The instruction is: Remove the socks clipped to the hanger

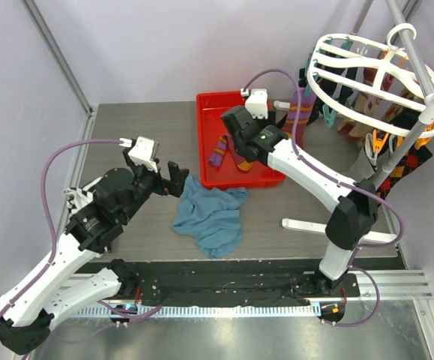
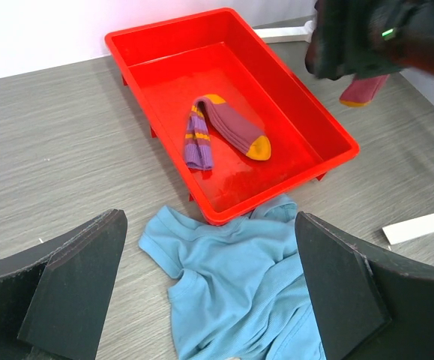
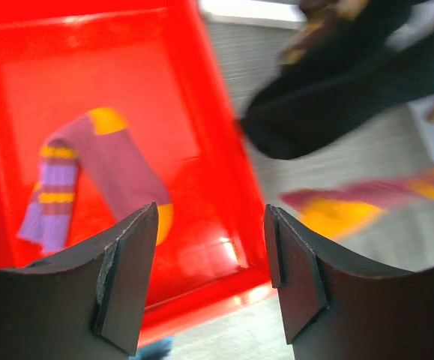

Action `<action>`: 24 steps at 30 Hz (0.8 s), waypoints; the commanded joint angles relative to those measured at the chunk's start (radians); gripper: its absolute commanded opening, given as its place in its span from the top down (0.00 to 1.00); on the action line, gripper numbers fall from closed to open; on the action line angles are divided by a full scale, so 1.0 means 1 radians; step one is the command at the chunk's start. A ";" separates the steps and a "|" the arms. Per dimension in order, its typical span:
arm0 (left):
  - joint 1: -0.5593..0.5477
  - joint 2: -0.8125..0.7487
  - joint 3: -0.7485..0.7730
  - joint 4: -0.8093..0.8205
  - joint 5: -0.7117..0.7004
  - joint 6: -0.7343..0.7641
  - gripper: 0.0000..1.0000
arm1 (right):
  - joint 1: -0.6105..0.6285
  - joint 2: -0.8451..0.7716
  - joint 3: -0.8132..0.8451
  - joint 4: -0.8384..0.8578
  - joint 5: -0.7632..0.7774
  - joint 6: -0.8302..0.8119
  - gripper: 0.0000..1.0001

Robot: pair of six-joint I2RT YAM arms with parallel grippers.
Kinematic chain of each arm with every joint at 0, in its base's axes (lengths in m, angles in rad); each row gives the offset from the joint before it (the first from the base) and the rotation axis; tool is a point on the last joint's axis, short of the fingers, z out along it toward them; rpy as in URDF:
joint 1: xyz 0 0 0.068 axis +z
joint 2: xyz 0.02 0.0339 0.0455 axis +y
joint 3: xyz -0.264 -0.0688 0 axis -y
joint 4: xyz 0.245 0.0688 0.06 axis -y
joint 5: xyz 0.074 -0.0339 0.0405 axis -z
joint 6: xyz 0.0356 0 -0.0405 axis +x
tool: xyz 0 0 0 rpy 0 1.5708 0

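The white oval hanger (image 1: pixel 366 69) stands at the back right on a pole. Several socks hang clipped under it: a purple/orange striped one (image 1: pixel 300 106), argyle ones (image 1: pixel 410 161) and dark ones. One purple/orange striped sock (image 1: pixel 222 150) lies loose in the red tray; it also shows in the left wrist view (image 2: pixel 220 131) and the right wrist view (image 3: pixel 89 176). My right gripper (image 1: pixel 235 140) is open and empty over the tray's right part (image 3: pixel 209 217). My left gripper (image 1: pixel 178 180) is open and empty, above the table left of the tray (image 2: pixel 208 225).
The red tray (image 1: pixel 199 142) sits at the table's middle back. A light blue shirt (image 1: pixel 211 217) lies crumpled in front of it, touching its near rim (image 2: pixel 239 277). The hanger stand's white base (image 1: pixel 306 224) lies on the table at the right. Walls close in the left and back.
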 commanded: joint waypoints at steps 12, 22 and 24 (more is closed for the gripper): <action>-0.005 -0.010 0.012 0.031 0.011 0.009 0.00 | -0.044 -0.054 0.059 -0.177 0.375 0.154 0.30; -0.005 -0.003 0.011 0.034 0.015 0.013 0.00 | -0.125 -0.043 0.053 -0.153 0.359 0.131 0.53; -0.005 -0.002 0.009 0.035 0.009 0.013 0.00 | -0.124 -0.067 0.042 -0.136 0.325 0.105 0.64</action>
